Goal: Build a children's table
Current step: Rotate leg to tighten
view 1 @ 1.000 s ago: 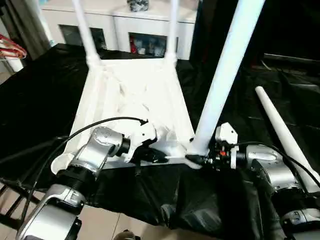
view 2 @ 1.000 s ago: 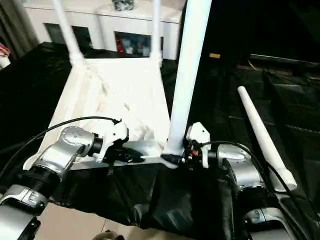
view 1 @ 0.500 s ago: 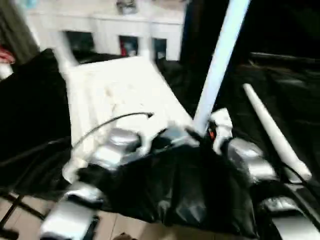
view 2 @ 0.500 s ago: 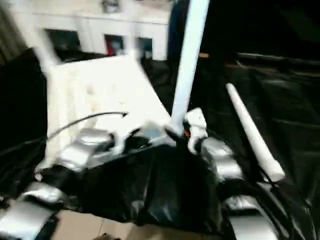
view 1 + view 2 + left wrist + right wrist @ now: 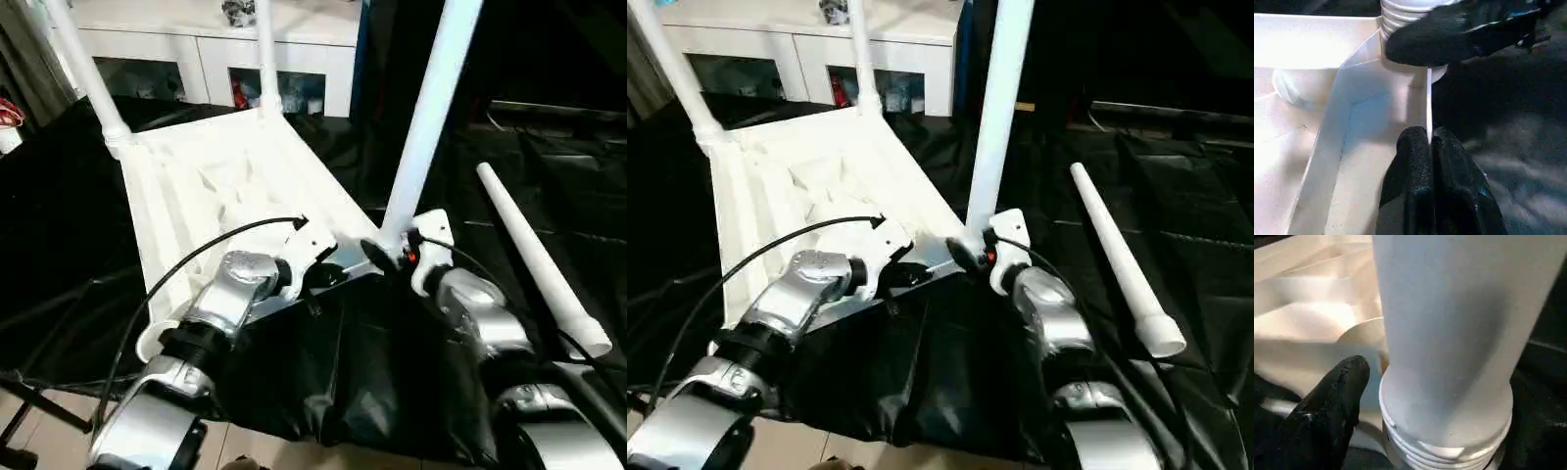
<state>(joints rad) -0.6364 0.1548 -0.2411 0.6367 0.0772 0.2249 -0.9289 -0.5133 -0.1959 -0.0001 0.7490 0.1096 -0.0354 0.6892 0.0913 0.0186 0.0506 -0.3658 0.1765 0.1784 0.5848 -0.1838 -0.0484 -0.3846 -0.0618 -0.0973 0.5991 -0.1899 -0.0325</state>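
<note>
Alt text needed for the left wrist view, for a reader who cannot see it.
The left claw, fingers shut, pinches the thin edge wall of the upturned white plastic table top. Beyond it, a black finger of the right claw lies against the ribbed base of a white tubular leg at the corner.

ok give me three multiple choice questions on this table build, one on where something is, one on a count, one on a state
1. Where does the loose leg lie?
A. on the black cover to the robot's right of the tabletop
B. on the white cabinet
C. across the tabletop

2. How many legs stand in the tabletop?
A. one
B. three
C. four

3. What is the left gripper doing?
A. hanging open in the air
B. shut on the tabletop's rim
C. holding the loose leg

Key: 1 A, it rests on the black cover beside the right arm. 2 B, two stand at the far corners and one at the near corner by the right gripper. 3 B, its fingers pinch the thin rim.
</note>
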